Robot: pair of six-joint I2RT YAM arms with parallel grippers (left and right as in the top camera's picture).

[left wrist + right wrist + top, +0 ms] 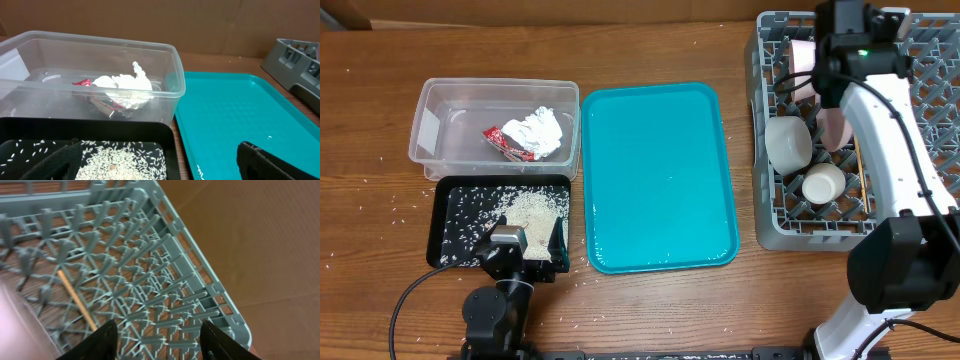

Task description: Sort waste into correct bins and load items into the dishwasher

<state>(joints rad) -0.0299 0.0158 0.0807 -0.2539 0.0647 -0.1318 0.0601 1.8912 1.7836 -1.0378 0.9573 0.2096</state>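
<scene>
The clear tub [430, 130] holds the crumpled napkin [540, 130] and the red-and-silver wrapper [505, 143]; both also show in the left wrist view [127, 85]. The black tray [445, 200] holds loose rice [535, 208] [125, 160]. My left gripper [520, 245] [160, 170] is open and empty, low over the black tray's near right corner. The grey dish rack [770, 235] holds a white bowl [787, 140], a small white cup [823, 183], pink dishes [804, 60] and a chopstick [75, 300]. My right gripper [157, 340] is open and empty above the rack.
The teal tray [660, 180] [235, 115] lies bare between the bins and the rack. Stray rice grains [395, 205] are scattered on the wooden table left of the black tray and near the front edge. The rack's corner [295, 55] shows at the right.
</scene>
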